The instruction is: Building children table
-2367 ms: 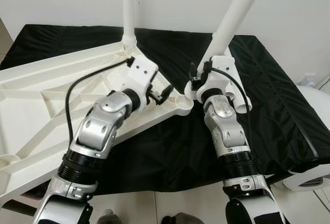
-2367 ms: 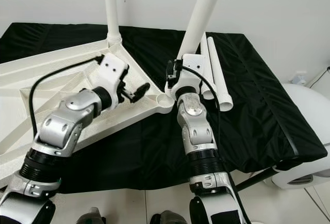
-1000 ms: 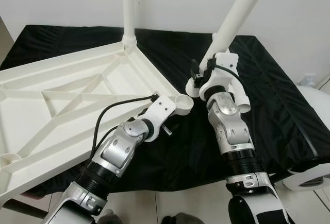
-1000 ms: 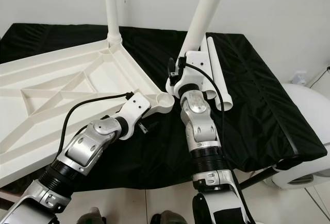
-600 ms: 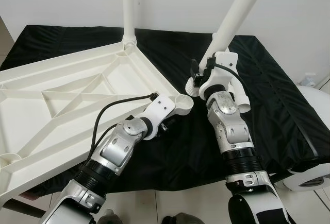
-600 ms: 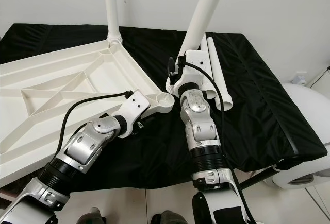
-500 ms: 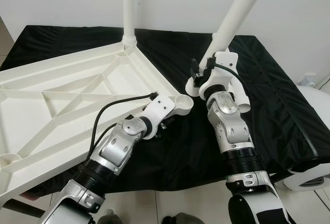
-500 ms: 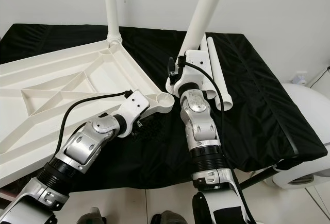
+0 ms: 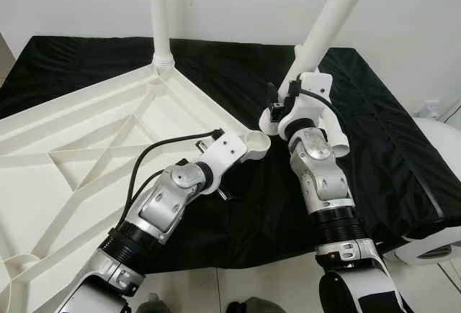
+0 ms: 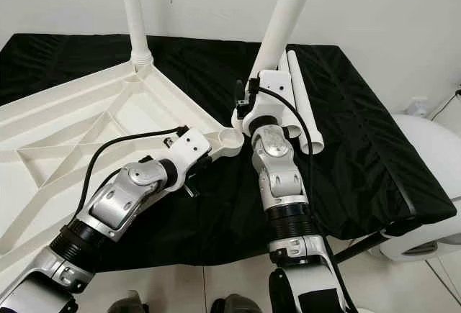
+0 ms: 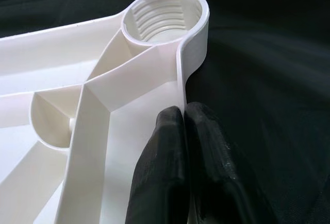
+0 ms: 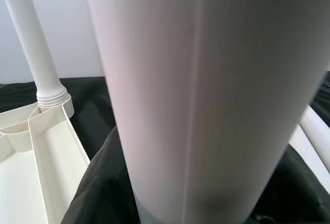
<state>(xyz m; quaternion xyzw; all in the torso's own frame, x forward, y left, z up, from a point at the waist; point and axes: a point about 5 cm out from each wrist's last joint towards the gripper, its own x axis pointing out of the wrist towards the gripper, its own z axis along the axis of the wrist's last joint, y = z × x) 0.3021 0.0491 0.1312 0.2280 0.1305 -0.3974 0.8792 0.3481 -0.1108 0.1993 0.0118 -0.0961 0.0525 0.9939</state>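
The white tabletop (image 9: 86, 122) lies upside down on a black-covered table, with one white leg (image 9: 160, 18) standing in its far corner. My left gripper (image 11: 183, 112) is shut on the tabletop's rim, just left of the empty threaded corner socket (image 11: 162, 15). My right gripper (image 9: 276, 106) is shut on a second white leg (image 9: 325, 21), held tilted. That leg's threaded lower end (image 9: 270, 120) hangs just right of the socket (image 9: 253, 140) and is outside it. In the right wrist view this leg (image 12: 206, 90) is very close to the camera.
Two spare white legs (image 10: 304, 108) lie side by side on the black cloth (image 9: 389, 147) to the right of my right arm. A white rounded object (image 9: 441, 245) stands off the table's right front corner. A pale wall runs behind the table.
The tabletop has swung about its near socket corner, so the far standing leg moved left. My left gripper, earlier above the tabletop, now grips the rim. The right arm is still.
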